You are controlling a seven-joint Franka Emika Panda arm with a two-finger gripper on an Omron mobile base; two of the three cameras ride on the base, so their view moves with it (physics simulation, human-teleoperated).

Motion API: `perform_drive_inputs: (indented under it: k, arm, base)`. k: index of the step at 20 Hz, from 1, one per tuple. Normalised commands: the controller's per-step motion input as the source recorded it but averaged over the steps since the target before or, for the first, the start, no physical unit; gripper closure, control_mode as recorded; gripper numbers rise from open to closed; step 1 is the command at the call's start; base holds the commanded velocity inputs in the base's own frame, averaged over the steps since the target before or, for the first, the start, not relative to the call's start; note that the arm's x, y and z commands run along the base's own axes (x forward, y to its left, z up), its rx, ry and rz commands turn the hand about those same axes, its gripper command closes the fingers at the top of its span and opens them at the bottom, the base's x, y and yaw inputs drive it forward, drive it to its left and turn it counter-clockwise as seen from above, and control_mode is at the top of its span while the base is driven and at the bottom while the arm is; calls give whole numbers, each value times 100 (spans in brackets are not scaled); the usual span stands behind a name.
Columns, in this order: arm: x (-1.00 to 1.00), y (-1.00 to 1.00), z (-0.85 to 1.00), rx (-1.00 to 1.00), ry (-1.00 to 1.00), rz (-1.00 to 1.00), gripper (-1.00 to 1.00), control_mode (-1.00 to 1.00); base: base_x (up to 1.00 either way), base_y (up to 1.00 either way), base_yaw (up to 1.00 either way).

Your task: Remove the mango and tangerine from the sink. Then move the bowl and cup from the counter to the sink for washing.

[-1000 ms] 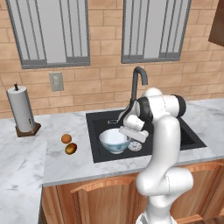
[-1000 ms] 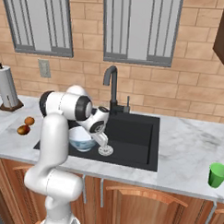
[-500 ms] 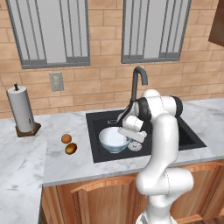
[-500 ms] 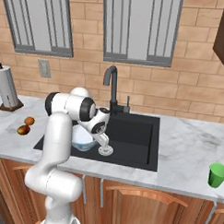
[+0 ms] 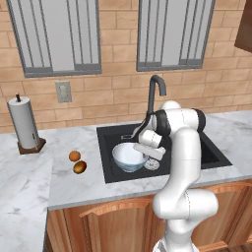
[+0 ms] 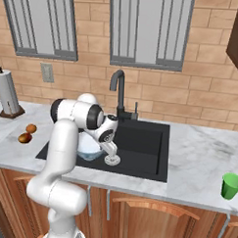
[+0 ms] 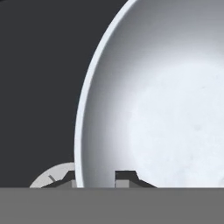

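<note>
The pale bluish-white bowl (image 5: 127, 156) (image 6: 89, 150) (image 7: 166, 109) stands in the left half of the black sink (image 5: 206, 147) (image 6: 144, 141), beside the silver drain (image 5: 152, 166) (image 6: 112, 160). My gripper (image 5: 142, 157) (image 6: 103, 149) (image 7: 98, 179) reaches down to the bowl's right rim. In the hand view one tip sits outside the rim and one inside, with the jaws open. The mango (image 5: 79, 167) (image 6: 25, 138) and the tangerine (image 5: 74, 156) (image 6: 31, 129) lie side by side on the marble counter (image 5: 74, 189) left of the sink. A green cup (image 6: 231, 185) stands on the counter far to the right.
The black gooseneck tap (image 5: 155, 93) (image 6: 117, 91) rises behind the sink, close above my hand. A paper towel roll (image 5: 24, 125) (image 6: 7, 94) stands at the far left against the brick wall. The sink's right half holds nothing.
My hand has sunk slightly and eased a little leftward at the bowl's rim. The bowl has tipped and shifted slightly; the fruits and the cup have stayed where they were.
</note>
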Motion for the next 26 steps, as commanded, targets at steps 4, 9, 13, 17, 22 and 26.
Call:
perform_drive_inputs:
  k: [4, 9, 13, 17, 22, 26]
  arm:
    - [3, 18, 0, 0, -1, 0, 100, -100]
    - [0, 19, 0, 0, -1, 0, 100, -100]
    - [0, 20, 0, -1, -2, 0, -100, -100]
    - [0, 12, 7, -2, -5, 0, -100, -100]
    - [-1, 4, 22, 0, -9, 0, -100, -100]
    - [-8, 0, 28, 0, -1, 0, -100, -100]
  base:
    - [0, 0, 0]
    - [0, 0, 0]
    - [0, 0, 0]
    - [0, 0, 0]
    - [0, 0, 0]
    - [0, 0, 0]
